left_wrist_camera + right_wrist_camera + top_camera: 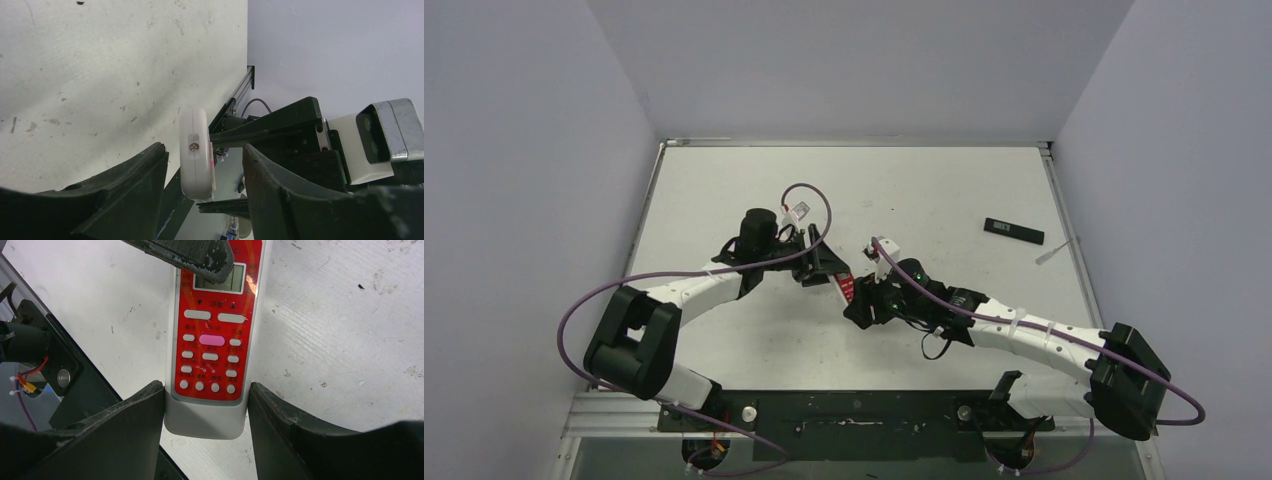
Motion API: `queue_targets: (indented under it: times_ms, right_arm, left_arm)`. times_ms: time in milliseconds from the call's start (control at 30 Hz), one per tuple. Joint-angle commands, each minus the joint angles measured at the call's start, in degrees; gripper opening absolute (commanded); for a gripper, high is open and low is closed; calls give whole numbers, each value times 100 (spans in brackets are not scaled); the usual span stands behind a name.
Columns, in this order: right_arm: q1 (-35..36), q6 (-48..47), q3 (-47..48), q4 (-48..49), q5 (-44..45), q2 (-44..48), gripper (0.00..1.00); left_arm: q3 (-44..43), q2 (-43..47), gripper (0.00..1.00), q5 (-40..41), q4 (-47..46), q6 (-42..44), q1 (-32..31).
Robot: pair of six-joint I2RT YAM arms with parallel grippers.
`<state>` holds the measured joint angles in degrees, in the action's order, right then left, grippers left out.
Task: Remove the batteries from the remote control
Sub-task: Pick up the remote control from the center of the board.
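The remote control (210,340) is clamped between the fingers of the right claw (206,385). Both black pads are pressed against the sides of its white lower end, and its red button face is turned toward that claw's camera. The left claw (203,149) is set around the other end of the remote. Its jaws are held apart, and the remote's white edge is seen between them with a gap left on either side. One finger (190,252) of the left claw is laid across the remote's face partly over the small display. Whether batteries lie inside cannot be told. The pale bench (724,200) is seen beneath both claws. A black plate (1013,231) and a small white piece (1052,252) are found well apart from the right claw, beyond it and to its right.
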<state>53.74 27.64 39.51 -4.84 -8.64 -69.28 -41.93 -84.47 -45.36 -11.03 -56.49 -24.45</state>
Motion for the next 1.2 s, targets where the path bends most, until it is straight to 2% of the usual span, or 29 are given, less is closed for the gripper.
queue_targets:
  times_ms: [0, 300, 433, 567, 633, 733, 767, 833, 867, 1000, 1100, 1167]
  right_arm:
    - [50, -48, 252, 229, -6, -16, 16]
    - [59, -67, 259, 189, 29, 34, 16]
    - [52, -99, 290, 192, -42, 20, 16]
    - [65, -93, 301, 165, -45, 36, 16]
    - [61, -77, 303, 147, -36, 66, 18]
    - [57, 10, 304, 158, -6, 134, 34]
    - [50, 50, 304, 172, -6, 152, 42]
    - [47, 145, 295, 209, -6, 170, 69]
    - [37, 173, 290, 238, -17, 195, 76]
    - [-105, 365, 209, 424, -197, 321, 91]
    - [-517, 657, 15, 791, -646, 529, 96]
    - [-1036, 991, -254, 1241, -1287, 748, 98]
  left_arm:
    - [-148, 25, 52, -182, -598, -121, -53]
    - [-171, 53, 23, -201, -511, -52, -51]
    - [-215, 49, 18, -197, -387, 45, -56]
    - [-295, 49, 2, -184, -166, 242, -75]
    - [-294, 95, 0, -175, -129, 297, -78]
    - [-265, 195, 0, -140, -139, 339, -78]
    - [-263, 219, 0, -155, -174, 345, -80]
    - [-286, 257, 0, -223, -231, 353, -78]
    - [-301, 285, 0, -231, -245, 364, -74]
    - [-378, 387, 0, -288, -277, 429, -61]
    - [-435, 466, 0, -387, -264, 531, -48]
    - [-459, 535, 0, -516, -310, 606, -27]
